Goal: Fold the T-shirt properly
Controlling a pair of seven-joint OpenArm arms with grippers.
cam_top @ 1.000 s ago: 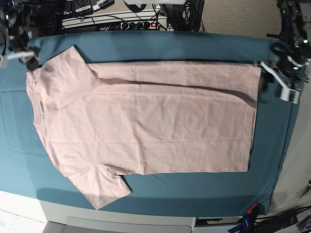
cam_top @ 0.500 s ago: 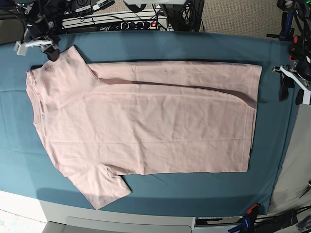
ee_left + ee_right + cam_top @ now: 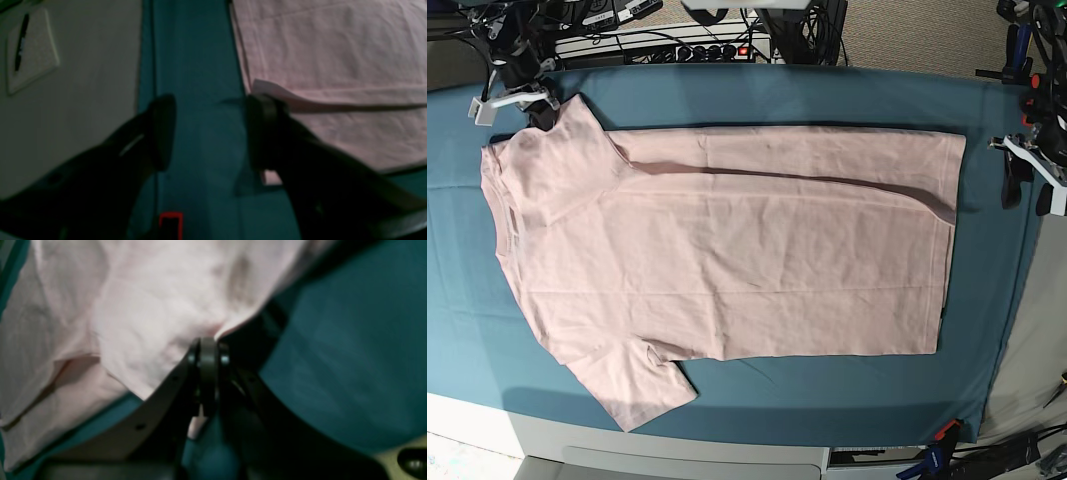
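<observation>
Pink T-shirt (image 3: 727, 250) is spread flat on the teal-covered desk (image 3: 827, 95), plain side up. Its far sleeve corner is pinched in the closed right hand (image 3: 208, 350). The left hand (image 3: 208, 133) is held open beside the hem.

pink t-shirt (image 3: 727, 250) flat on teal table cloth (image 3: 827, 100)

You are looking at a pale pink T-shirt (image 3: 727, 260), plain on the side facing up, lying on a teal table cloth (image 3: 827, 390). Both grippers, left (image 3: 1027, 175) and right (image 3: 512, 100), are showing black fingers with white parts. A small red clamp (image 3: 946, 432) is showing at the cloth's near edge.
</observation>
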